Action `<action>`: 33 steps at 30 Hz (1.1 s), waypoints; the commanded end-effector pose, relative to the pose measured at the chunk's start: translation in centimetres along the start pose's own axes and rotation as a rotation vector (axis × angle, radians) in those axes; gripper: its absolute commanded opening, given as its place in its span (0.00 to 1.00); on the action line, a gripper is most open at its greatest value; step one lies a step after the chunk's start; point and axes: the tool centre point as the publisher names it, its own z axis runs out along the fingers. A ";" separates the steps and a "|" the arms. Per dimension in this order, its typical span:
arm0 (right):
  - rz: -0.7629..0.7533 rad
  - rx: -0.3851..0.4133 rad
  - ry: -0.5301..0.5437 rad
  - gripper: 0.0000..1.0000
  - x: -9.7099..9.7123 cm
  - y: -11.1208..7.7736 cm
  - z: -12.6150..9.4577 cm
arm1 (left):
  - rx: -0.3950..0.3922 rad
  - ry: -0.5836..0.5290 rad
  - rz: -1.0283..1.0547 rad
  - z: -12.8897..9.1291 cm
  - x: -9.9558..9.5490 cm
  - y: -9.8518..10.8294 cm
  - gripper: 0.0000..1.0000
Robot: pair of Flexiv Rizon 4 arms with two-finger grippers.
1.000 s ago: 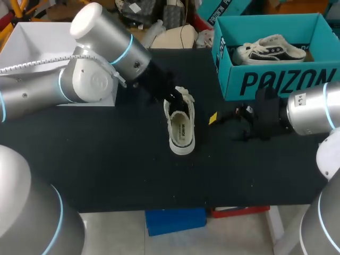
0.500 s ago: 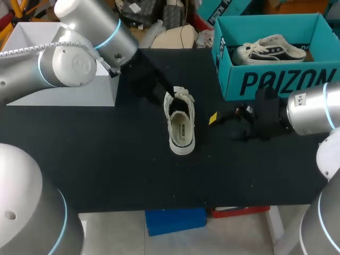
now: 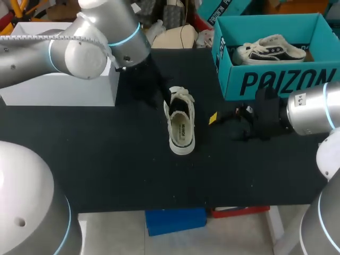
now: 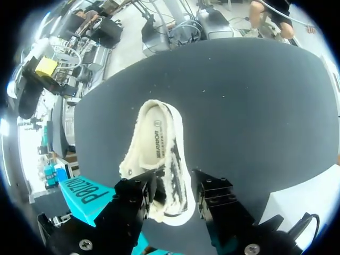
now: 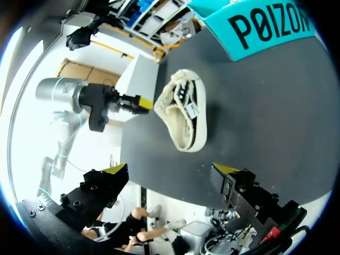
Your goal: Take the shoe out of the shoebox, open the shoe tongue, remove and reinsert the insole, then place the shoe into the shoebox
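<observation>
A cream and black low sneaker [image 3: 180,130] lies on the black table, tongue and laces toward the back, its inside showing. My left gripper [image 3: 162,95] hangs just behind and left of the lace end, open and holding nothing. In the left wrist view its fingers [image 4: 212,194] stand apart above the sneaker's [image 4: 159,143] lace end. My right gripper [image 3: 226,119] sits open to the sneaker's right, in front of the teal shoebox [image 3: 276,79]. The right wrist view shows the sneaker [image 5: 183,114] ahead of the wide-open gripper [image 5: 170,170], with the left gripper [image 5: 135,103] beside it.
A second sneaker [image 3: 271,49] lies inside the teal shoebox at the back right. A white box [image 3: 64,90] stands at the back left, under my left arm. Bare black tabletop [image 3: 122,170] stretches in front of the sneaker.
My left gripper has let go of the sneaker's tongue, opened, and pulled back and left off the shoe. The sneaker and the right arm have stayed put.
</observation>
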 end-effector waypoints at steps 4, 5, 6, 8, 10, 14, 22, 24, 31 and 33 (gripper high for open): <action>0.000 0.001 0.000 1.00 0.0 0.0 0.0 | 0.030 0.042 0.014 2.6 -0.4 0.2 0.40; 0.000 0.001 0.000 1.00 0.0 0.0 0.0 | 0.034 0.058 0.021 2.9 -0.2 0.2 0.41; 0.000 0.001 0.000 1.00 0.0 0.0 0.0 | 0.042 0.063 0.015 3.1 -0.1 0.0 0.41; 0.000 0.001 0.000 1.00 0.0 0.0 0.0 | 0.048 0.081 0.021 3.5 0.1 -0.2 0.41; 0.000 0.001 0.000 1.00 0.0 0.0 0.0 | 0.053 0.089 0.016 4.0 0.4 -0.3 0.41; 0.000 0.001 0.000 1.00 0.0 0.0 0.0 | 0.036 0.121 0.014 5.0 0.9 -0.2 0.40; 0.000 0.001 0.000 1.00 0.0 0.0 0.0 | -0.018 0.147 -0.006 6.8 1.6 0.2 0.37; 0.000 0.001 0.000 1.00 0.0 0.0 0.0 | -0.027 0.146 -0.017 7.4 1.8 0.4 0.36; 0.000 0.001 0.000 1.00 0.0 0.0 0.0 | -0.041 0.156 -0.036 8.9 2.3 0.8 0.33; 0.000 0.001 0.000 1.00 0.0 0.0 0.0 | -0.046 0.153 -0.040 9.1 2.3 0.9 0.31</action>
